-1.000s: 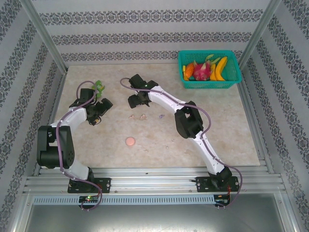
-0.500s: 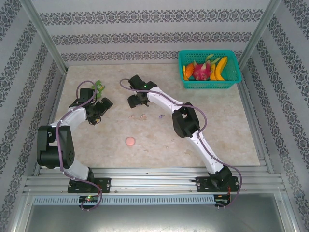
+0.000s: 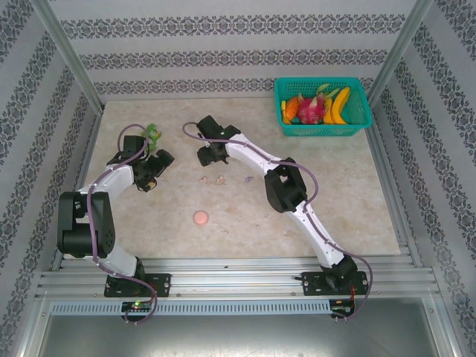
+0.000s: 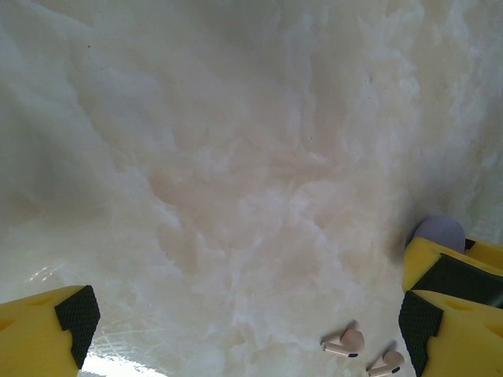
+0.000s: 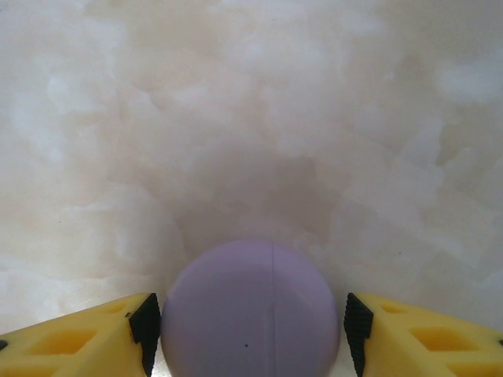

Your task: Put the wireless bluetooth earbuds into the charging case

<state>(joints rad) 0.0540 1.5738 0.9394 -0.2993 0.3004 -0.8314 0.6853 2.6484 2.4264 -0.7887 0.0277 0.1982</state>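
There are two round cases: one pink case (image 3: 201, 217) left of centre in the top view, one lilac case (image 5: 251, 310) at the right wrist view's bottom. Two pink-beige earbuds (image 4: 343, 342) lie lower right in the left wrist view. One teal basket (image 3: 323, 129) sits upper right.

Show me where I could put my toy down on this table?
Biggest bare patch: the table between the right arm and the right edge, below the fruit basket. Also free: the near patch between the left arm and the pink case. Crowded: the middle, where earbuds lie beside the right tool straddling the lilac case.
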